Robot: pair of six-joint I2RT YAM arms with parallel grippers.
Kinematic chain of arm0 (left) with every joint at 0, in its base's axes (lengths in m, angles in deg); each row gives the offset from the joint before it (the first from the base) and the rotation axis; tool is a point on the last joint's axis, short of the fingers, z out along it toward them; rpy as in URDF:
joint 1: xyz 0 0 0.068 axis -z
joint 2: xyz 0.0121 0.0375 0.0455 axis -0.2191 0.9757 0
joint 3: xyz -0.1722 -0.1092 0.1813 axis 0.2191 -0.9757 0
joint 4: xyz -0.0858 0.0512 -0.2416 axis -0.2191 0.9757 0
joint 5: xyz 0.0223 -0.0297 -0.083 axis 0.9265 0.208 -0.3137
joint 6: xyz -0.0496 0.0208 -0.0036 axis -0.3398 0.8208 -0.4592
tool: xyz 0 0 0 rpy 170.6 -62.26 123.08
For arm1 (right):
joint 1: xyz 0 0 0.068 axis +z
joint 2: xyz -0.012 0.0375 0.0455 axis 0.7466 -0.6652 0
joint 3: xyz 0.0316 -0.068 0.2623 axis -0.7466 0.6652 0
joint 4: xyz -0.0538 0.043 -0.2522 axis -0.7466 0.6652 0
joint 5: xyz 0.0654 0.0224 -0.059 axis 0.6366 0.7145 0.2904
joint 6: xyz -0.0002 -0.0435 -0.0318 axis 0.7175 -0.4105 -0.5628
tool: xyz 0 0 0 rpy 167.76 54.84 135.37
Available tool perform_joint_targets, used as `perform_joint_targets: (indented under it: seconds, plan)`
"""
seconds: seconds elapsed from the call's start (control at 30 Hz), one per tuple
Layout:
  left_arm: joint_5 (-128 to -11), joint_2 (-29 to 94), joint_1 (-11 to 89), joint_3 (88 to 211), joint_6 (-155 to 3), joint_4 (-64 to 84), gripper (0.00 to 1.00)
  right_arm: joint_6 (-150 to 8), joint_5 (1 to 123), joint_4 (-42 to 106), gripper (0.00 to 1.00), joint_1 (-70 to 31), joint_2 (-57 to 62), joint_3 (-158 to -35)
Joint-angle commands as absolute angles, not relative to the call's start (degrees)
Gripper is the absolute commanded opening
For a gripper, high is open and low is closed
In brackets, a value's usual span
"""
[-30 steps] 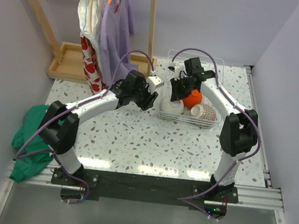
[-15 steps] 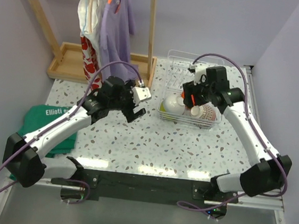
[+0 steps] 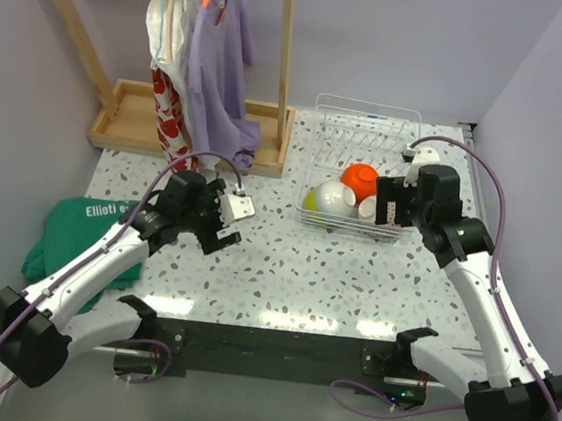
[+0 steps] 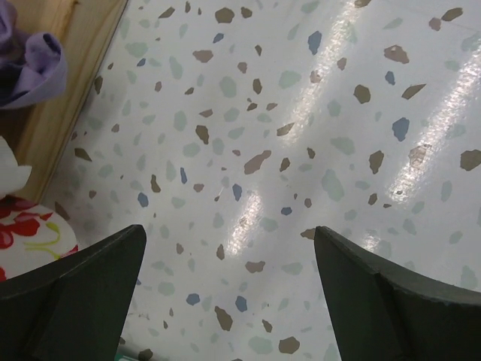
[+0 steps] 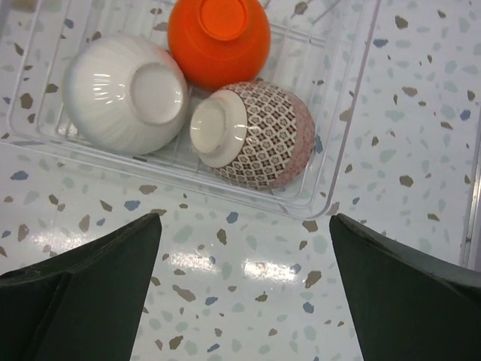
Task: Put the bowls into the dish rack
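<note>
The dish rack (image 3: 366, 119) stands at the back right of the table, with bowls upside down in its near end. They are an orange-red bowl (image 3: 358, 181) (image 5: 218, 37), a white bowl (image 3: 336, 198) (image 5: 124, 94) and a patterned pinkish bowl (image 5: 255, 135). A lime green bowl (image 3: 308, 202) peeks out at the left. My right gripper (image 3: 390, 210) (image 5: 244, 226) hangs open and empty over the rack's near right corner. Left of the rack, my left gripper (image 3: 220, 232) (image 4: 229, 233) is open and empty above the tabletop.
A wooden tray base with posts (image 3: 130, 114) (image 4: 68, 75) stands at the back left, and clothes (image 3: 212, 52) hang over it. A green cloth (image 3: 77, 234) lies at the table's left edge. Purple cloth (image 4: 30, 53) and red floral cloth (image 4: 30, 233) border the left wrist view.
The right gripper opened, left the orange-red bowl in the rack and moved up and to the right. The left gripper opened fully and pulled away from the rack to the left.
</note>
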State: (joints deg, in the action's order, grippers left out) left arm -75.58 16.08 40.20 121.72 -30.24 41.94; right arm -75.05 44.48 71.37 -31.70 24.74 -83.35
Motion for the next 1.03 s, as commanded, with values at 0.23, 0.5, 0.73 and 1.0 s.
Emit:
perform_joint_targets:
  seconds: [0.23,0.5,0.73,1.0]
  plan:
    - [-72.3,8.6,26.8,115.5,-36.5,35.9,1.0,-74.0,28.1,80.0,0.99,-33.3,31.0,-83.6]
    - [-74.1,7.7,21.4,113.6,-41.8,32.8,1.0,-76.3,25.4,78.9,0.99,-33.4,34.5,-79.9]
    - [-73.7,8.3,20.6,113.1,-42.4,31.3,1.0,-75.3,28.2,76.0,0.99,-35.8,33.8,-77.8]
    - [-72.9,11.2,19.9,112.2,-44.1,26.2,1.0,-76.0,27.6,75.5,0.99,-37.3,32.9,-78.8]
